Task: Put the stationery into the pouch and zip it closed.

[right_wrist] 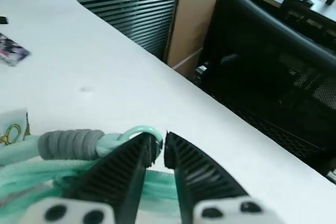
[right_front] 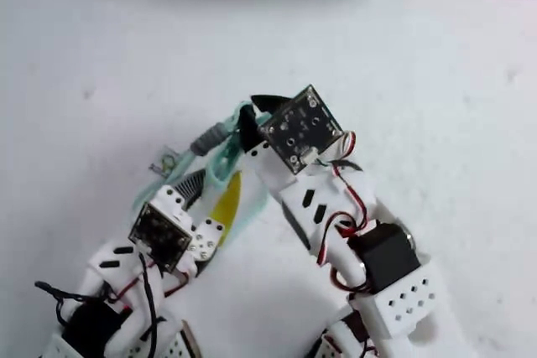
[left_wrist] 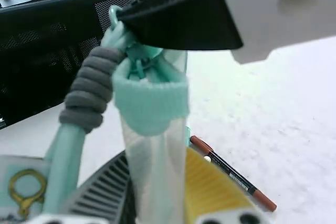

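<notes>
Two arms work a mint pouch (right_front: pixel 222 163) over a white tabletop (right_front: pixel 419 64). At L, the left gripper (right_front: pixel 216 186) has its fingers, one ribbed black and one yellow, closed on the near end of the pouch, w/ the clear body passing btwn them. From there the pouch's long axis runs diagonally up and to the R, away from the arms' bases. A grey wrapped cord (right_front: pixel 210 137) and a tag (right_front: pixel 165 159) w/ a gold ring lie just beside it on the L side. At the far end, the right gripper (right_wrist: pixel 163 148) has its black fingers pinched almost together on the mint pull loop (right_wrist: pixel 137 131), w/ only a sliver of gap at the tips. The pouch is thus strung btwn both arms, held at each end. The L arm looks to be the anchor and the R arm is on the pull, so any zip travel likely has to follow that diagonal, toward or away from the L fingers. A brown-and-black pen (left_wrist: pixel 231 176) lies just beside the yellow finger. It appears to sit on the tabletop, outside the pouch, tho that is hard to confirm.
</notes>
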